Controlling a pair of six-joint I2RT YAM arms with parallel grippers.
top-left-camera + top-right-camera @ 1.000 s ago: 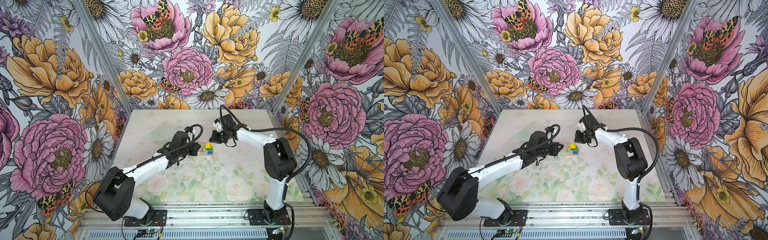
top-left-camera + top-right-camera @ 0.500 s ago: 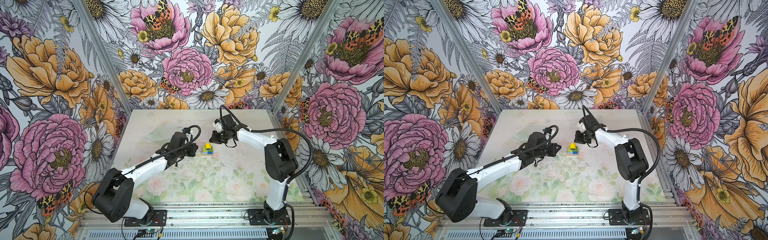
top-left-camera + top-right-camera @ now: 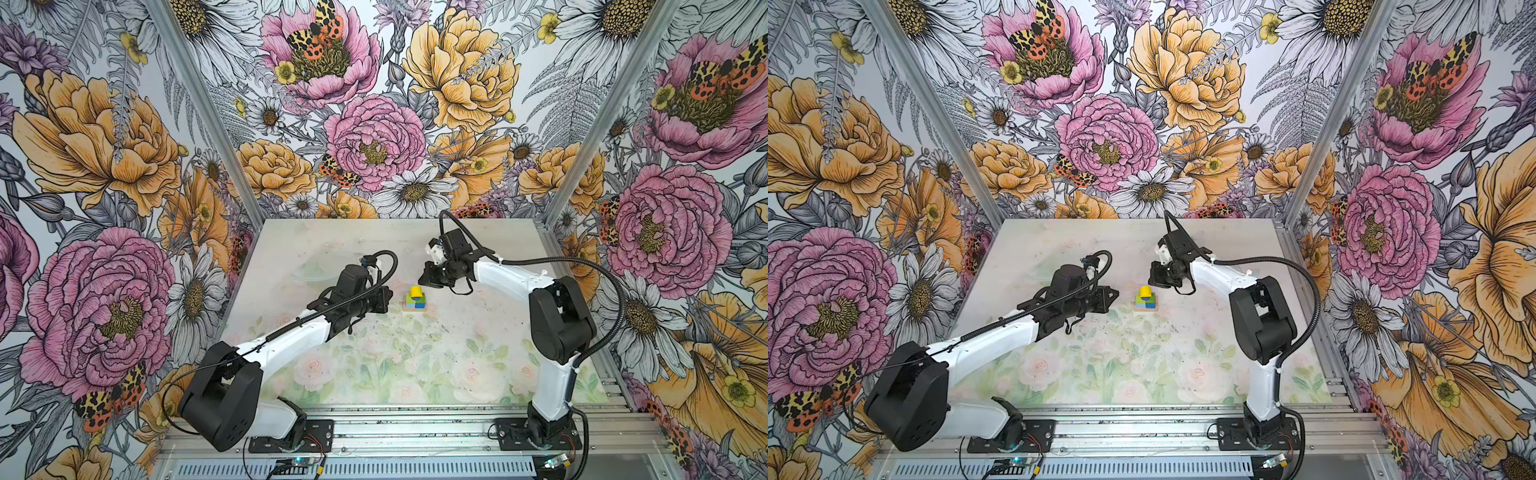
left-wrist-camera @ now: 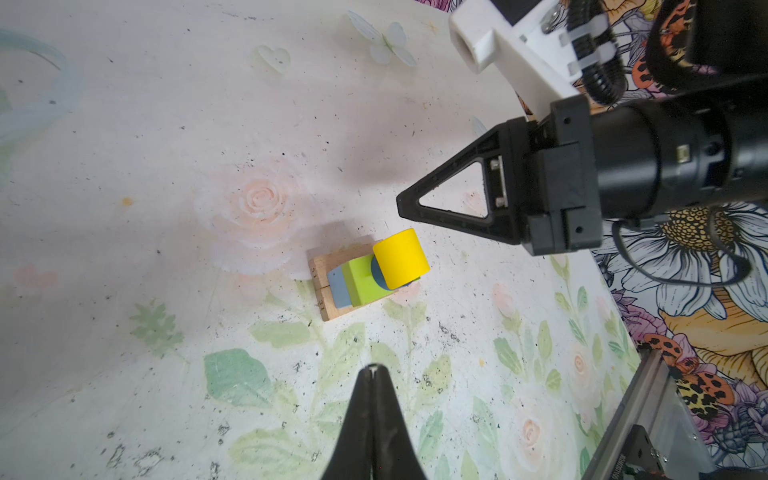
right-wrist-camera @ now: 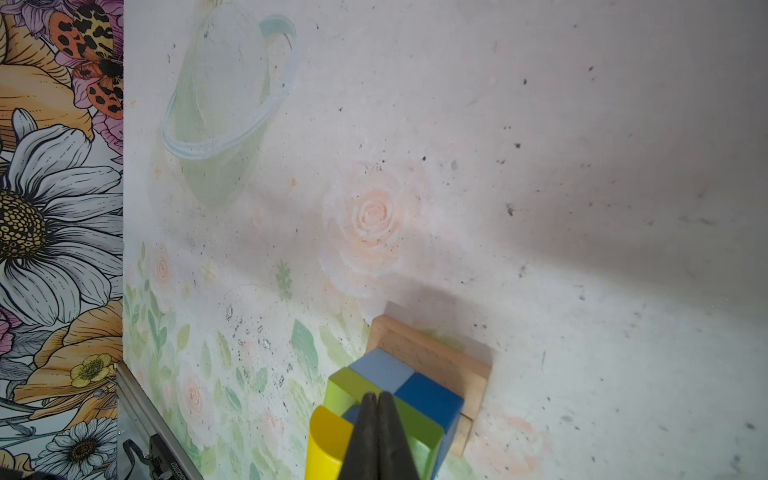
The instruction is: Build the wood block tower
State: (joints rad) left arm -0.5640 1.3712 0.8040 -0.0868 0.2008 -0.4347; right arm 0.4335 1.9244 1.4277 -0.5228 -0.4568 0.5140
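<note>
The wood block tower [image 3: 415,300] [image 3: 1146,300] stands mid-table. Two tan bars [image 5: 432,353] form its base. On them sit a light blue cube [image 5: 380,368] and a dark blue cube [image 5: 428,399], with one green block across both. A blue cylinder [image 4: 376,272] carries the yellow half-round [image 4: 401,257] on top. My left gripper [image 3: 388,296] [image 4: 374,368] is shut and empty, a short way left of the tower. My right gripper [image 3: 422,279] [image 4: 400,203] [image 5: 377,397] is shut and empty, just behind and to the right of the tower's top, apart from it.
The pale floral tabletop [image 3: 374,365] is walled by flowered panels on three sides. An aluminium rail [image 3: 415,432] with both arm bases runs along the front edge. No loose blocks lie on the table.
My left arm has drawn back a little from the tower. The right arm and the tower have not visibly moved.
</note>
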